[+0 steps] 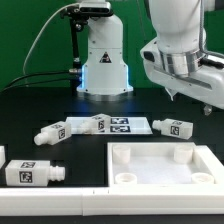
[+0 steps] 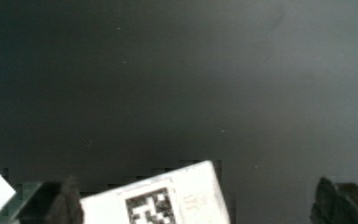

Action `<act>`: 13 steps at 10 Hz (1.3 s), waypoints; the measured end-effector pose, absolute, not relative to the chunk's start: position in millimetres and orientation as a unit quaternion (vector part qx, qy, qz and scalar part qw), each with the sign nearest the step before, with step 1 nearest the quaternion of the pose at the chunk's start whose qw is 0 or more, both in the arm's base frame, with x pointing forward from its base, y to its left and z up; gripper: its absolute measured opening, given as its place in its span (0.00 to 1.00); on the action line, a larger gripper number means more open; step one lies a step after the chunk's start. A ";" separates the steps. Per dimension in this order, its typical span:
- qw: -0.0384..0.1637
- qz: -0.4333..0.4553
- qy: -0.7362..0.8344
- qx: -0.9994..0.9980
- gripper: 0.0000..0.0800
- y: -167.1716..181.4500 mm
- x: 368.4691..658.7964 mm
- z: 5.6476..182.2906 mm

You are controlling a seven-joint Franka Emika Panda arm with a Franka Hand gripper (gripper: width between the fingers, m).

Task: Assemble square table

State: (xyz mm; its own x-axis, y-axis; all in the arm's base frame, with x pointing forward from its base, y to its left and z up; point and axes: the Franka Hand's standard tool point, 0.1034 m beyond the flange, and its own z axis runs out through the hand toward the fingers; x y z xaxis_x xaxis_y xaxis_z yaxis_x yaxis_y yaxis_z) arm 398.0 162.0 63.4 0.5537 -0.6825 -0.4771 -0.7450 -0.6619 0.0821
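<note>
The square table's panel, smooth white plastic with a raised rim and round corner sockets, lies flat on the matte black table in the exterior view's lower right. Short, blocky white legs with black-and-white tags lie loose: one at lower left, one left of centre, one beyond the panel's far rim. The thin marker board lies at centre. The gripper hangs with its dark fingers spread wide, holding nothing.
</note>
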 end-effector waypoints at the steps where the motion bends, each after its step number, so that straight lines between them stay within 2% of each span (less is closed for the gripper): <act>1: 0.074 0.238 0.375 -0.893 0.81 160.7 398.6 63.2; 3: 0.085 0.236 0.301 -0.920 0.81 159.1 399.3 64.3; 5: 0.099 0.233 0.152 -0.955 0.81 158.5 419.1 71.8; 7: 0.095 0.231 0.017 -0.968 0.81 167.2 430.3 68.2; 8: 0.096 0.214 0.004 -0.972 0.81 170.1 429.9 65.9; 11: 0.112 0.206 -0.094 -0.968 0.81 164.3 429.3 64.1; 13: 0.071 0.202 -0.229 -0.949 0.81 169.7 428.6 60.1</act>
State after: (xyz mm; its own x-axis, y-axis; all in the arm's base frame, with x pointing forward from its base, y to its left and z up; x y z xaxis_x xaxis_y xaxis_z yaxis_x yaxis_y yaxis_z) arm 428.6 169.7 60.1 0.8131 0.4643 -0.3512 0.4065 -0.8846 -0.2285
